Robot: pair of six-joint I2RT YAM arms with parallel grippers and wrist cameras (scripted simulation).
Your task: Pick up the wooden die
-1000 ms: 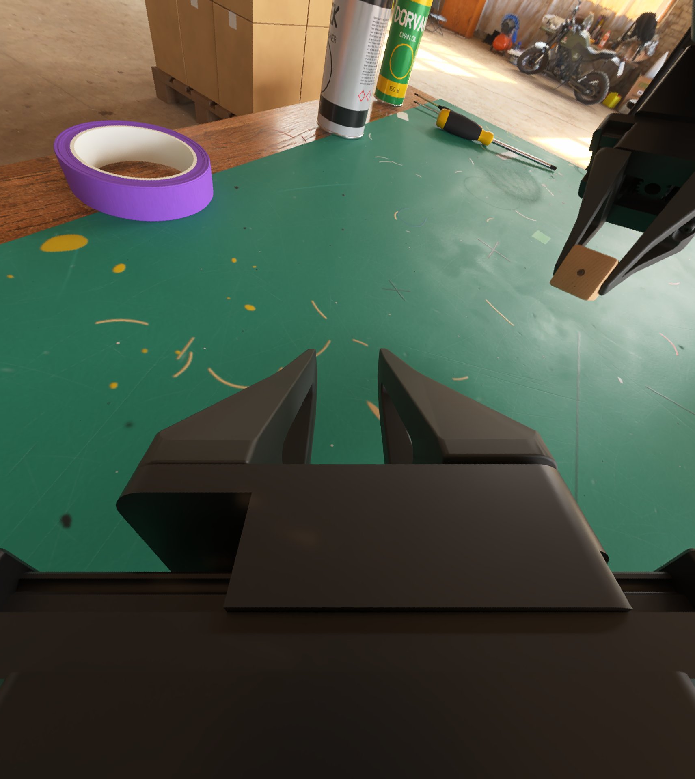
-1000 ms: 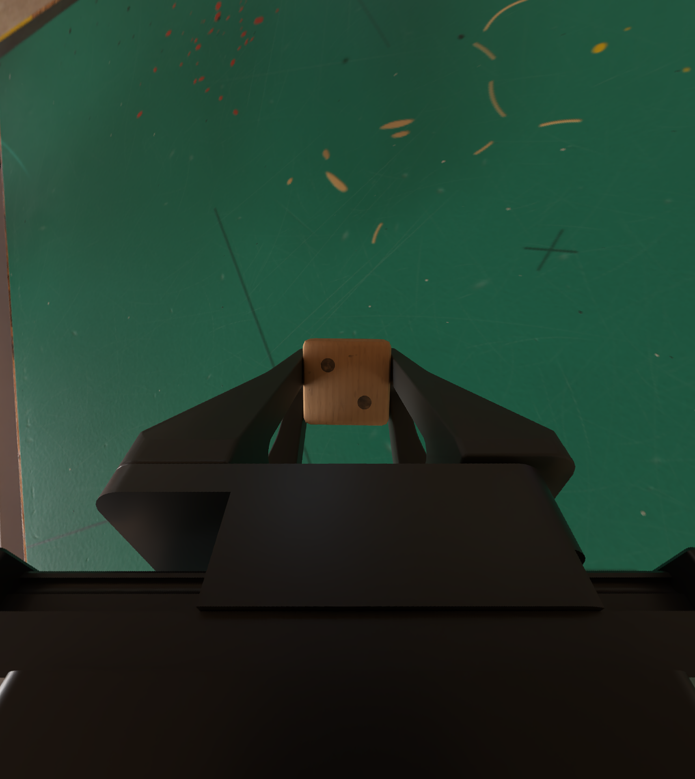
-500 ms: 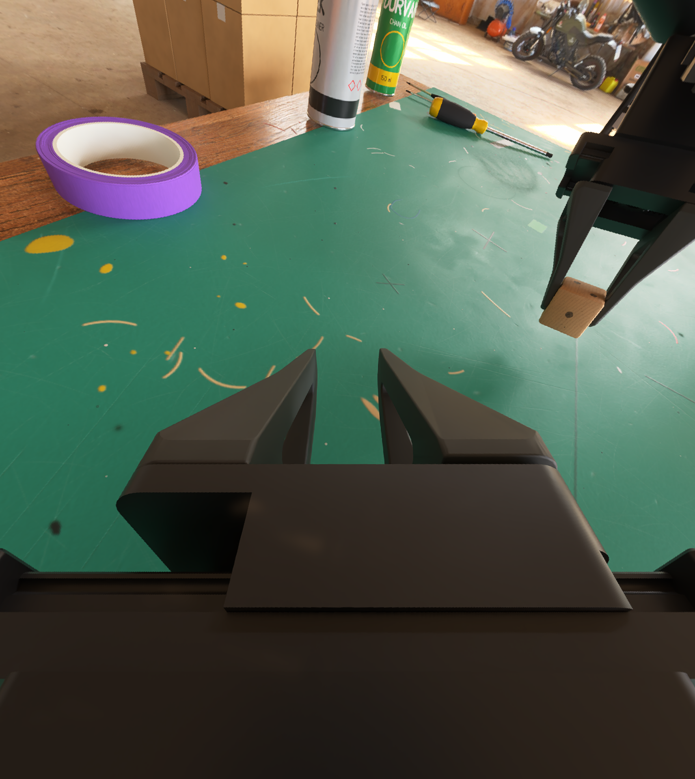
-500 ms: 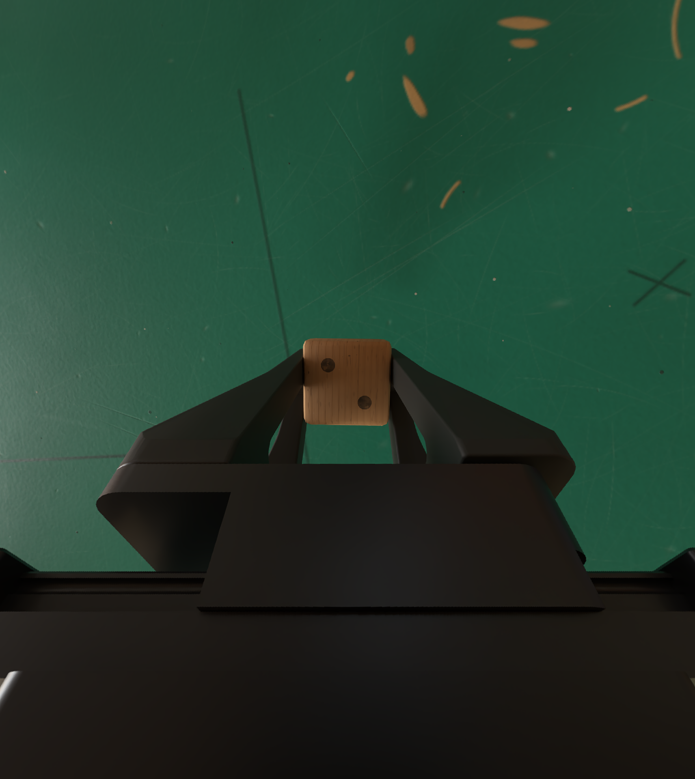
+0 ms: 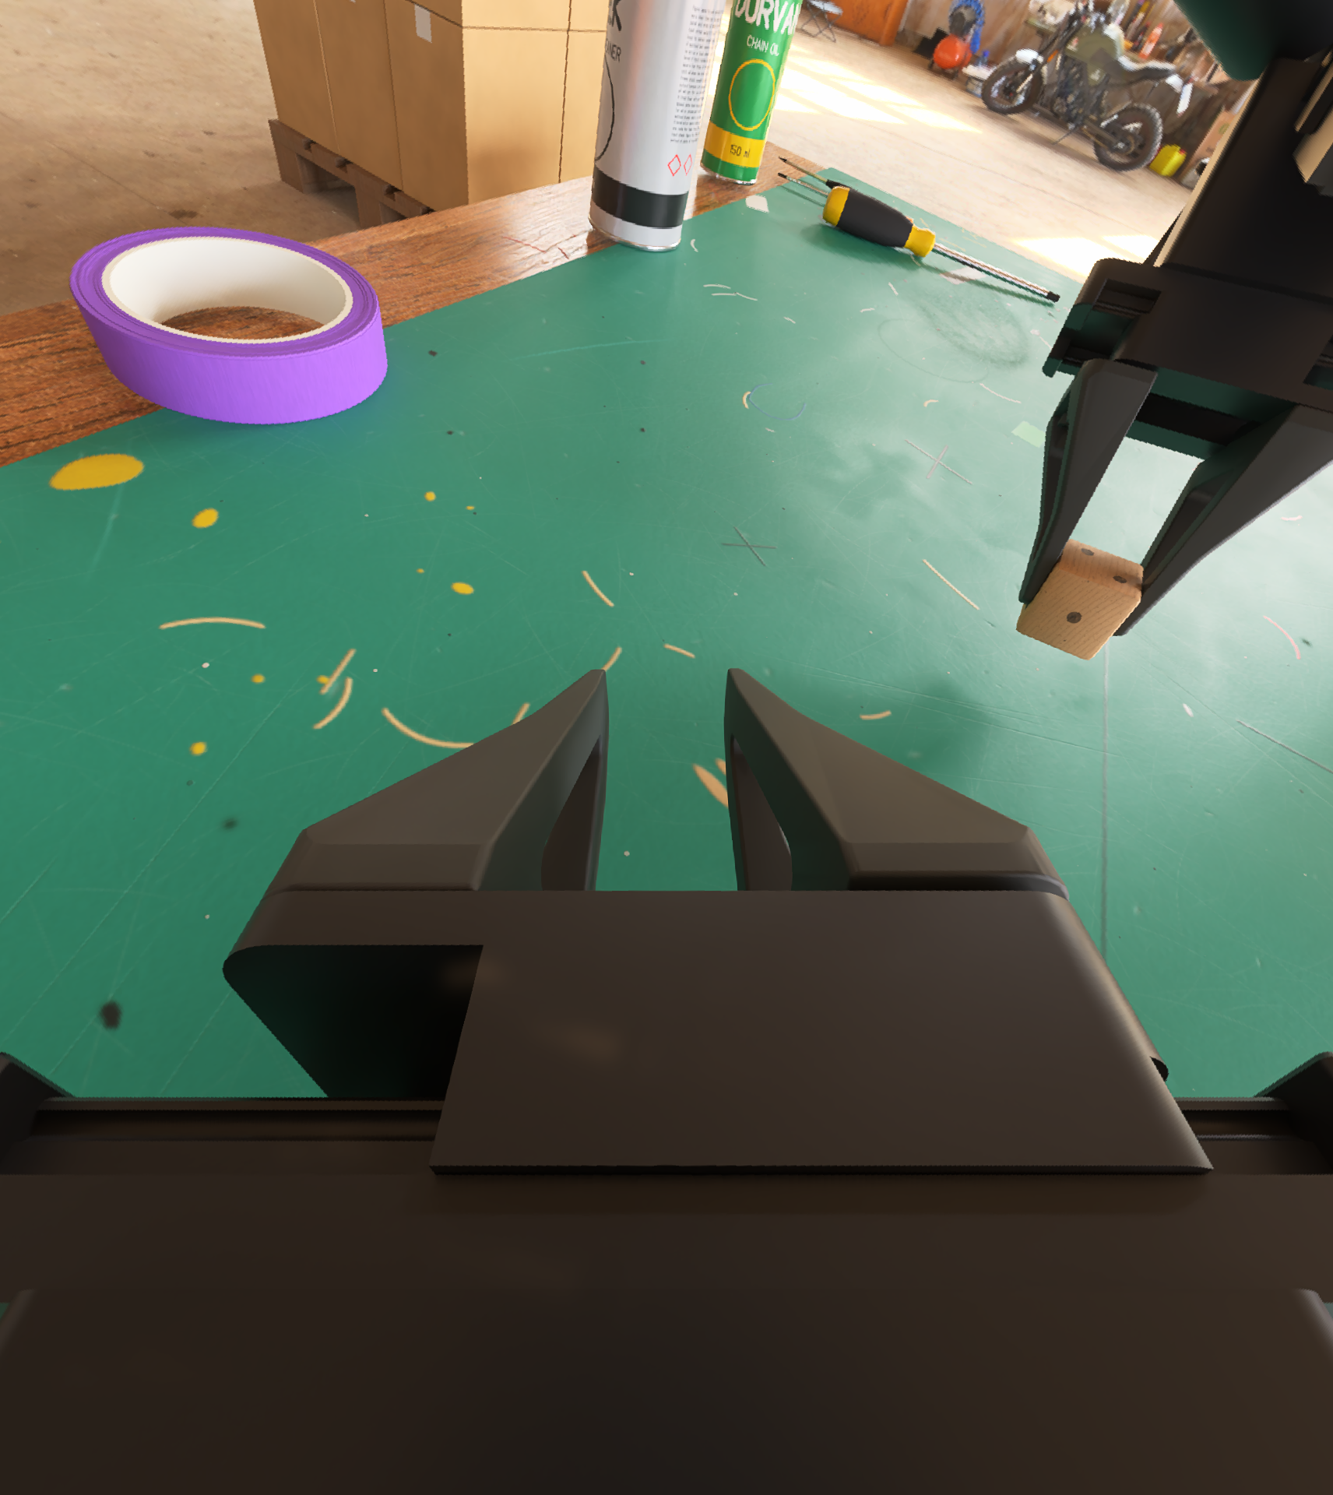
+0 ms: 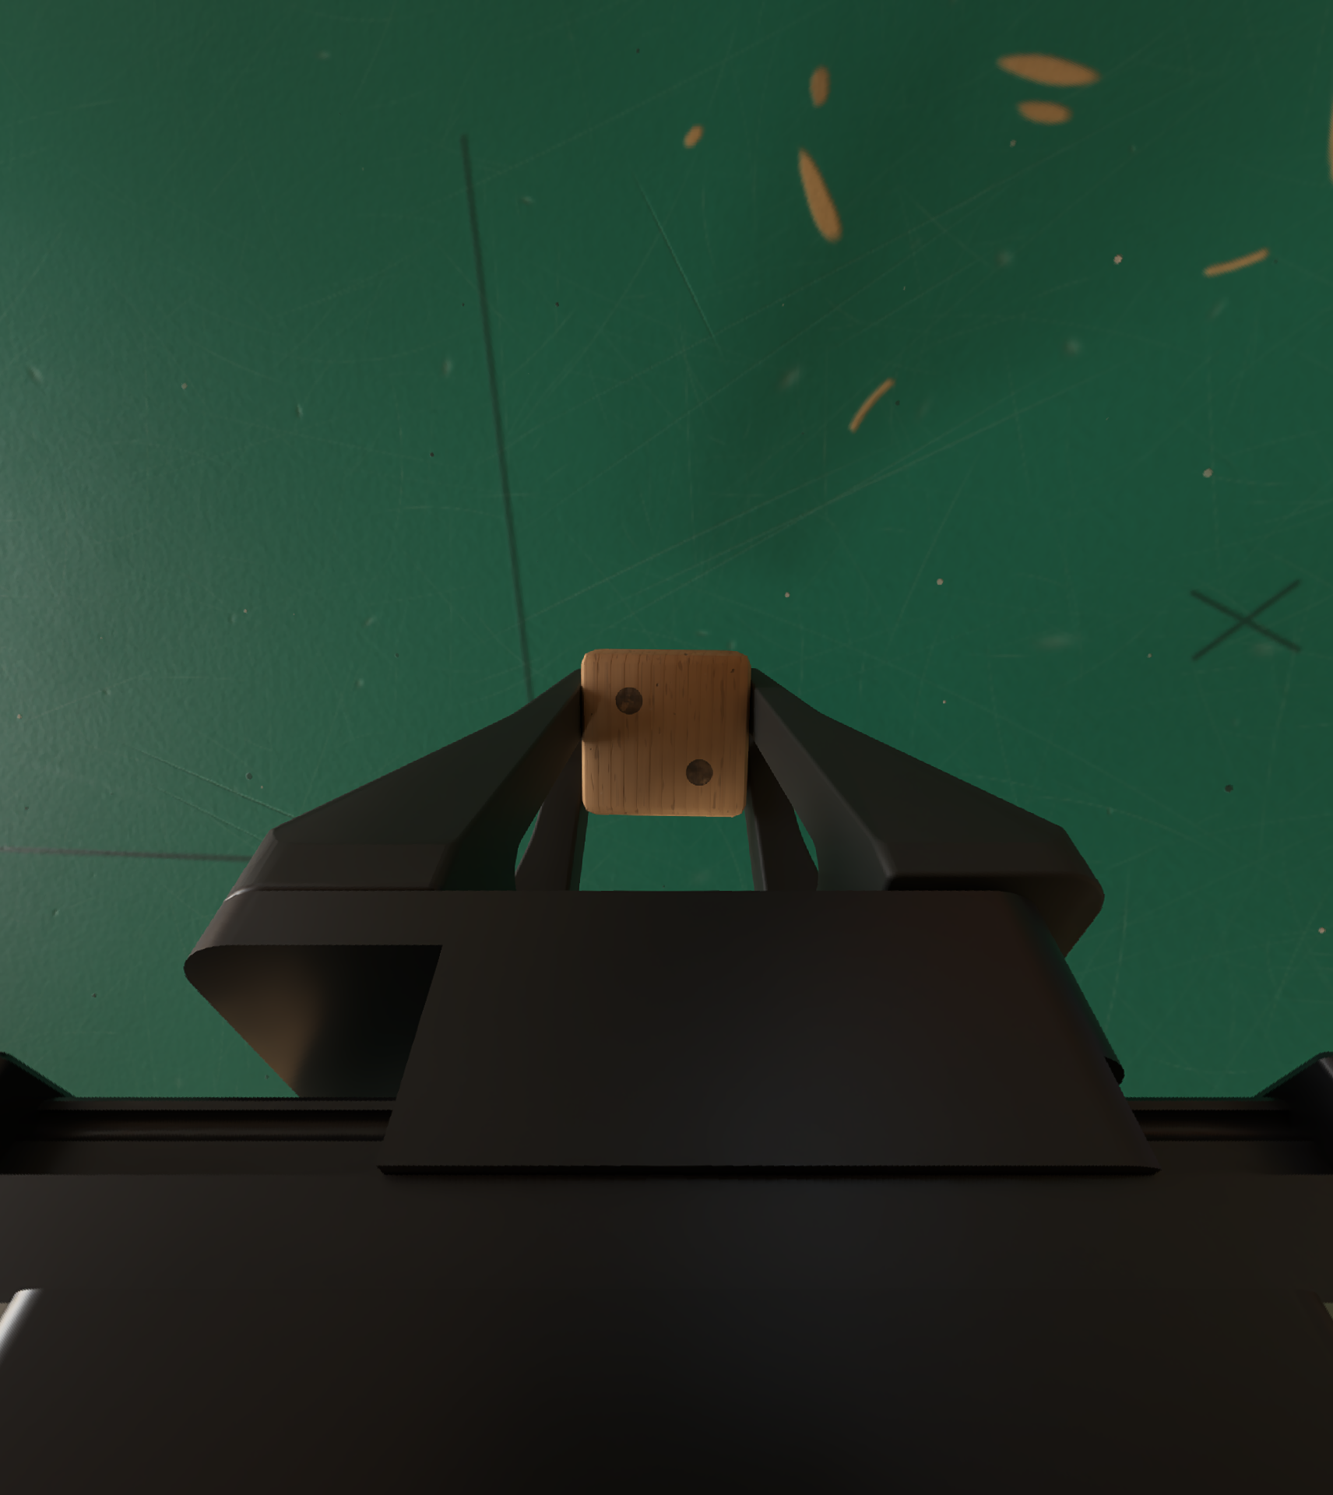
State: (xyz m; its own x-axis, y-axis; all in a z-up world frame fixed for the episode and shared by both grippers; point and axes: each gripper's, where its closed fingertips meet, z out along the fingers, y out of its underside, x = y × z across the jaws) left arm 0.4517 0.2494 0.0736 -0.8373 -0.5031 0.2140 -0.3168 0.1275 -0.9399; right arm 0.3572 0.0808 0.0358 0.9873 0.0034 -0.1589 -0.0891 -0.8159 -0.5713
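The wooden die (image 6: 665,732) is a small light-wood cube with dark pips. My right gripper (image 6: 665,688) is shut on it, one finger on each side, and holds it above the green mat (image 6: 243,404). In the left wrist view the die (image 5: 1077,611) hangs between the right gripper's fingertips (image 5: 1084,607) at the right edge, clear of the mat (image 5: 647,453), with its shadow below. My left gripper (image 5: 667,679) is empty, its jaws a narrow gap apart, low over the mat and to the left of the die.
A purple tape roll (image 5: 243,380) lies at the mat's far left edge on the wooden bench. A white spray can (image 5: 647,121), a green can (image 5: 748,89) and a yellow-black screwdriver (image 5: 878,220) are at the far edge. Cardboard boxes (image 5: 445,81) stand behind.
My right gripper, still shut on the die, has come lower toward the mat and moved a little left in the left wrist view. My left gripper's jaws have not changed.
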